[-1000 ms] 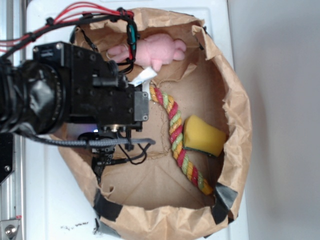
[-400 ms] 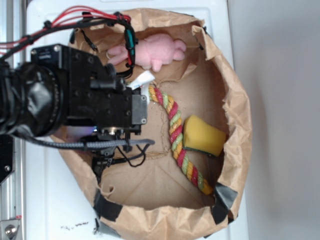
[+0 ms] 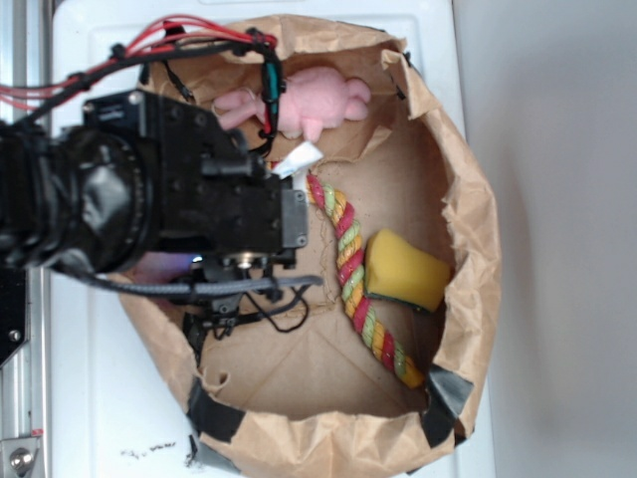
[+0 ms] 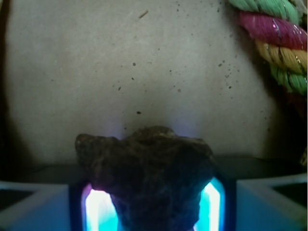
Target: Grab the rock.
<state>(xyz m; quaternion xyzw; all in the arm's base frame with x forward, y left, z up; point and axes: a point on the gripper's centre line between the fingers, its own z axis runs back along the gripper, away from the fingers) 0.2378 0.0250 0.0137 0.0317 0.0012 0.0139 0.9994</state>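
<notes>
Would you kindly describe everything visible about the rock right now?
The rock is a dark brown, rough, lumpy stone with an irregular outline, seen only in the wrist view. It sits low in that view between the gripper fingers, blue-white glow on either side, brown paper beyond it. The arm hides it in the exterior view.

A black robot arm [image 3: 149, 209] reaches from the left into an open brown paper bag [image 3: 468, 249] on a white table [image 3: 119, 408]. Inside lie a pink plush toy [image 3: 309, 100], a striped rope [image 3: 353, 279] and, touching it, a yellow sponge [image 3: 406, 271].
</notes>
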